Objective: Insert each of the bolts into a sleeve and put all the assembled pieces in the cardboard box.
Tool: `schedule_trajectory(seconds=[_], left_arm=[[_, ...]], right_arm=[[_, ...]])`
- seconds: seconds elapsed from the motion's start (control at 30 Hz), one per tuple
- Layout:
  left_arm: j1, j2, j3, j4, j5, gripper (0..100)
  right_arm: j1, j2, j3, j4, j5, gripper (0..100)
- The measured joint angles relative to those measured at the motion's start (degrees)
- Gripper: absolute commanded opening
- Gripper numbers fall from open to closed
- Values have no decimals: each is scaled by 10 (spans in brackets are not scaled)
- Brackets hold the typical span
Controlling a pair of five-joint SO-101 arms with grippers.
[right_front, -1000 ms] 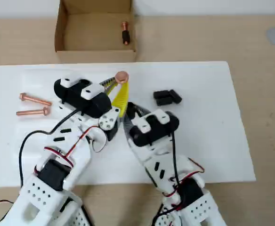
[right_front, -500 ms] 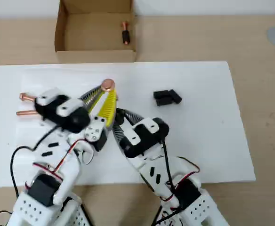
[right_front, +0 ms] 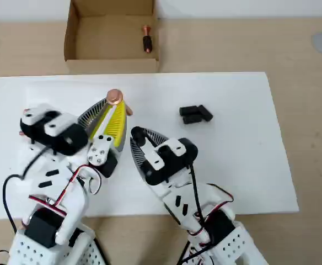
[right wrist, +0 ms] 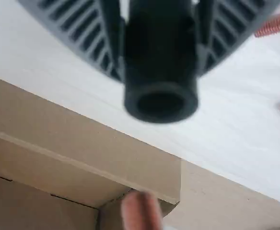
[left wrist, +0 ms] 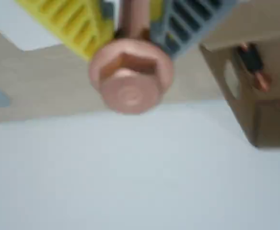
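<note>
Both arms have swung left across the white sheet over the last second, carrying their loads with them.

From the high camera, we see the left gripper, its yellow and grey fingers pinching a copper hex-head bolt, head up, over the far part of the sheet, just left of centre. Just beside it sits the right gripper, dark grey and nearer the front edge. A cluster of small black sleeves lies well apart to the right. Beyond the sheet, on the wooden worktop, stands the open brown cardboard box, and inside it, against the right wall, lies one assembled piece, a copper bolt in a black sleeve.

On the left wrist camera, we get the bolt head close up, clamped between the yellow finger and the grey one, with the box and its assembled piece behind.

Over on the right wrist camera, the dark ribbed fingers squeeze a black cylindrical sleeve, its open bore facing us. We see the box wall behind it, and two loose copper bolts lie on the sheet off to the side.
</note>
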Motion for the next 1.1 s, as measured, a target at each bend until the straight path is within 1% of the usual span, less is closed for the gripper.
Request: schedule_trajectory(seconds=[0.1,0.27,0.43,0.6,1.1], left_arm=[[0,0,-15,23,28,9],[0,0,-17,47,44,9],[0,0,-17,47,68,9],[0,31,-17,47,91,9],[0,44,-10,49,95,9]], right_arm=[[0,0,0,3,0,12],[0,0,0,18,0,12],[0,0,0,18,0,12],[0,0,0,18,0,12],[0,0,0,18,0,12]])
